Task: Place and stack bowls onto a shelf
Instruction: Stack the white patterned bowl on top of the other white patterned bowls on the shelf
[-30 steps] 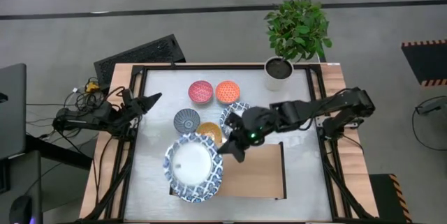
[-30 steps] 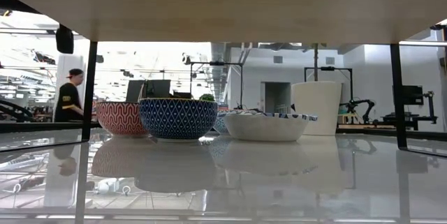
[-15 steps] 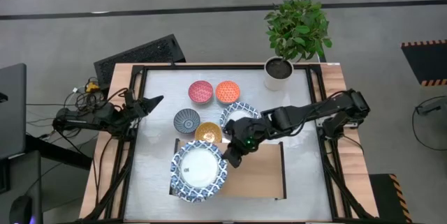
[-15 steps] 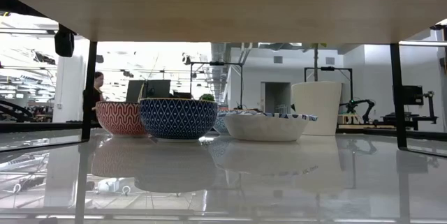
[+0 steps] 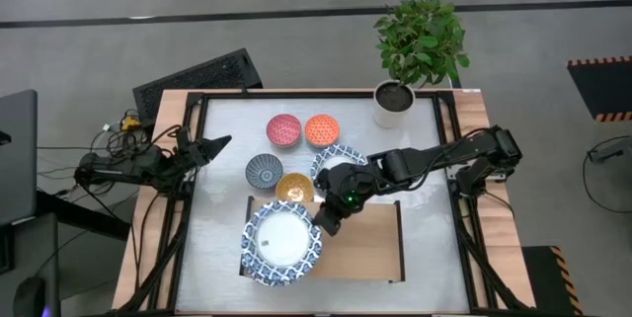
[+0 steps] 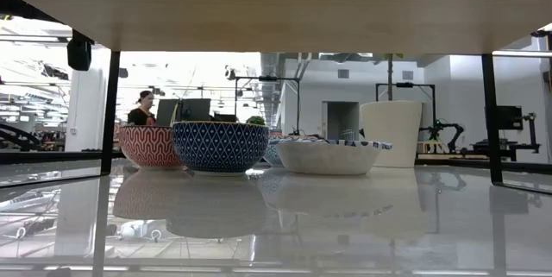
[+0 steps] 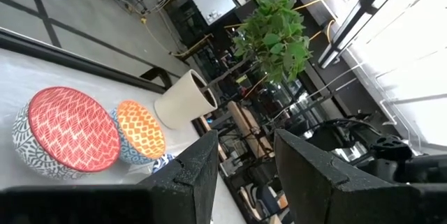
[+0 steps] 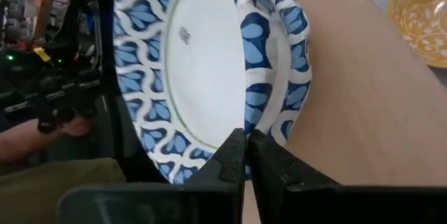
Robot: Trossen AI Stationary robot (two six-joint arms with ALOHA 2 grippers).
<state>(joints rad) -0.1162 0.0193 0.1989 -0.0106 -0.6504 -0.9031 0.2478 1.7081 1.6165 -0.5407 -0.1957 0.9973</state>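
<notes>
A large blue-and-white bowl (image 5: 281, 243) with a white inside sits on the left end of the light-wood shelf (image 5: 367, 246). In the right wrist view a second rim (image 8: 295, 77) shows around it, like a bowl nested beneath. My right gripper (image 5: 324, 222) is shut on its rim. Another large blue-and-white bowl (image 5: 334, 159) stands on the table, partly under the right arm. The small pink-red (image 5: 283, 130), orange (image 5: 322, 129), dark blue-grey (image 5: 264, 171) and yellow (image 5: 294, 188) bowls stand on the table beyond the shelf. My left gripper (image 5: 215, 143) waits open at the table's left edge. My right gripper pinches the large bowl's rim (image 8: 244, 121) between its two fingers, on the side facing the table's right. It comes slanting down from the right and far side. The bowl sits tilted on the shelf's left end, off-centre on what lies under it.
A white plant pot (image 5: 393, 102) with a green plant stands at the table's far right. The shelf's right part (image 5: 375, 253) is bare wood. The low view looks under the shelf board (image 6: 276, 1) at the bowls; a person (image 6: 142, 109) moves in the room behind.
My right gripper has come down and a little toward the near edge, still shut on the rim. The large bowl has gone down with it, from lifted above the shelf's left end to sitting there. In the last half second it has kept still.
</notes>
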